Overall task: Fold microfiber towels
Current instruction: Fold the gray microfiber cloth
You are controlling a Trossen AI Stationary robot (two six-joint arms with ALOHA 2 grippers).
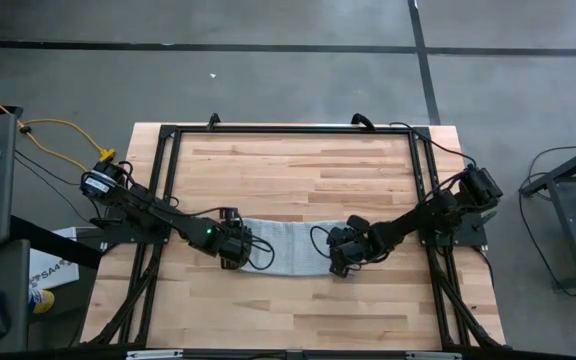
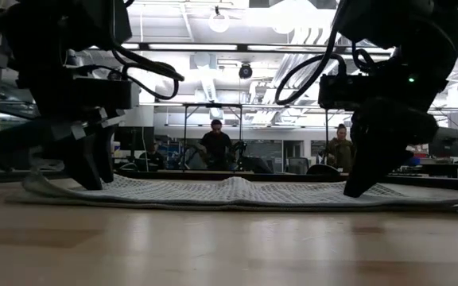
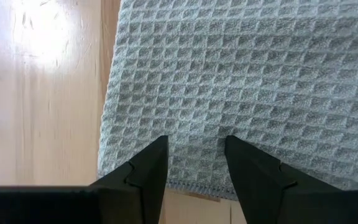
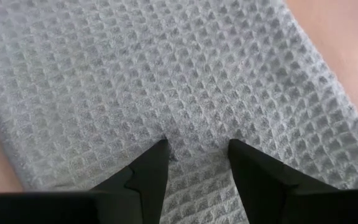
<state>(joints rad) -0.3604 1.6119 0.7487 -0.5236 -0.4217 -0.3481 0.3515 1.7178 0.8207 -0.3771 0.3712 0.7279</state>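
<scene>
The microfiber towel lies flat as a narrow band across the middle of the wooden surface, looking already folded once, with its long edges running from arm to arm. The left end effector sits on the towel's left end and the right end effector on its right end; each has its fingers spread, tips resting on the ribbed cloth with a strip of weave showing between them, pinching nothing. Standing at opposite ends likely readies both to take a short edge and carry it over for the next fold. Beside the towel's near hem a strip of bare wood runs to the front rim, and beyond its far edge a wider stretch of boards gives room to swing the cloth.
</scene>
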